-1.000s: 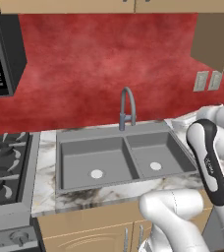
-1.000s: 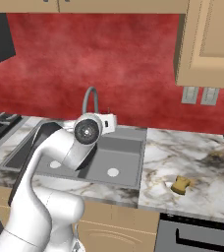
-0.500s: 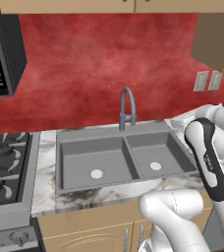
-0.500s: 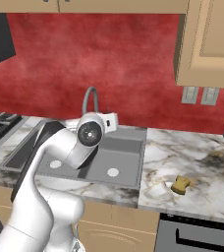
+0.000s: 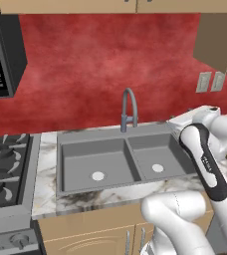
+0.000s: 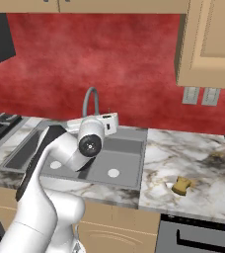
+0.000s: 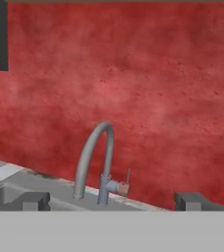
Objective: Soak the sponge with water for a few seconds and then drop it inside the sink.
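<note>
Sponge [image 6: 182, 185] sits on tabletop [image 6: 203, 163] right of sink [image 6: 129, 165], well apart. End effector [image 7: 111, 201] wide, empty, facing faucet [image 7: 95, 160]. Swing right, descend square over sponge before closing.

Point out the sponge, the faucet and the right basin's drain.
sponge [image 6: 182, 185]: right base view, top face of the block.
faucet [image 5: 129, 107]: left base view, on its arched neck.
right basin's drain [image 5: 157, 168]: left base view, centre of the pale disc.
</note>
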